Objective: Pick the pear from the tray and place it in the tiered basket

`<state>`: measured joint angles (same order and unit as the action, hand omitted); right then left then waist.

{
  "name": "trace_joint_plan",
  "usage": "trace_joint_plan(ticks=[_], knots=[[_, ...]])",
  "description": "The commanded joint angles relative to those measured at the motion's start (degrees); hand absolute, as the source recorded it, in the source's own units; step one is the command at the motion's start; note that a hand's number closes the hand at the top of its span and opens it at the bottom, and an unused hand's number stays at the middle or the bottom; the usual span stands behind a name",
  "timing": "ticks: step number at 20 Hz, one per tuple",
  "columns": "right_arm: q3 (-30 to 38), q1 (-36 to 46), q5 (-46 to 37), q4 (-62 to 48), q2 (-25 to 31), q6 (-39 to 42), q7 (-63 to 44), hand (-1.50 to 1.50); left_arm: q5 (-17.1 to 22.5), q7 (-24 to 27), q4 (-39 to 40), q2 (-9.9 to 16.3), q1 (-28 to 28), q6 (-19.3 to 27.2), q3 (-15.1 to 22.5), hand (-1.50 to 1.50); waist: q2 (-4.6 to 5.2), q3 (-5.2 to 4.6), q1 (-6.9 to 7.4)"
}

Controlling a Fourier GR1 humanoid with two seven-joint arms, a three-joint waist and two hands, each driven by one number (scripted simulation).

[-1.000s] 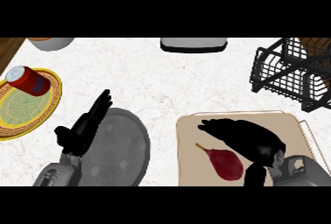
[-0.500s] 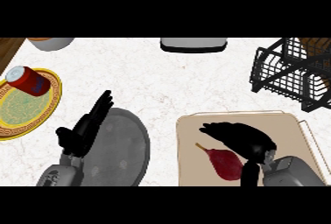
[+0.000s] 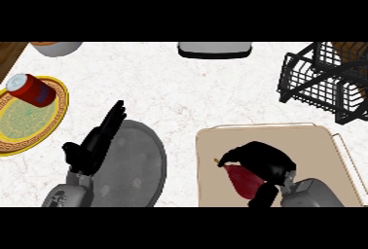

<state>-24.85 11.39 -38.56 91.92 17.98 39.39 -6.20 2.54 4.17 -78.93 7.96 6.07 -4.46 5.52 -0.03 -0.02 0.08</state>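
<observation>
Pear, on tray: now covered by right hand, fingers curled round it since a second ago; grasp judged begun. Left hand: relaxed, resting left of tray.

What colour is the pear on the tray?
Dark red pear, brown stem; head view, under the right hand.

the right hand comes in from the lower right on a grey forearm, its fingers and thumb curled over and around the pear, palm down. the left hand shows at the lower left on its own grey forearm, fingers straight and pointing up and to the right, thumb out to the left.
</observation>
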Motion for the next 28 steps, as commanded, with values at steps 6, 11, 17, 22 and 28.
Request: trace_joint_plan(ticks=[6, 11, 17, 22, 28], knots=[[1.8, -0.5, -2.9, -0.1, -4.1, -2.8, 6.6, 1.5, -0.6, -2.1, -1.3, -0.1, 0.4, -1.6, -1.9, 0.0, 0.0, 0.03, -0.03], [1.4, -2.3, -6.2, 0.7, -6.5, -4.8, 7.5, 1.5, -2.0, 1.4, 0.2, -2.0, -0.4, -1.2, -2.1, 0.0, 0.01, 0.02, -0.05], [22.0, -7.1, -6.3, 0.3, 10.2, -10.3, 5.4, 1.5, -1.5, 1.6, 0.2, -1.5, -2.0, -0.1, -3.1, 0.0, -0.41, 0.11, -4.1], [42.4, -7.5, -5.8, -9.2, 19.8, -18.4, 2.4, 1.5, -0.7, 1.2, 0.2, -0.7, -1.3, 1.2, -5.6, 0.0, 0.05, 0.49, -7.25], [63.6, -4.0, 13.6, -20.6, 24.1, -18.0, 14.5, 1.5, -0.8, 1.2, 0.4, -0.5, -1.3, -0.8, -4.2, 0.0, -0.23, 0.34, -3.71]])
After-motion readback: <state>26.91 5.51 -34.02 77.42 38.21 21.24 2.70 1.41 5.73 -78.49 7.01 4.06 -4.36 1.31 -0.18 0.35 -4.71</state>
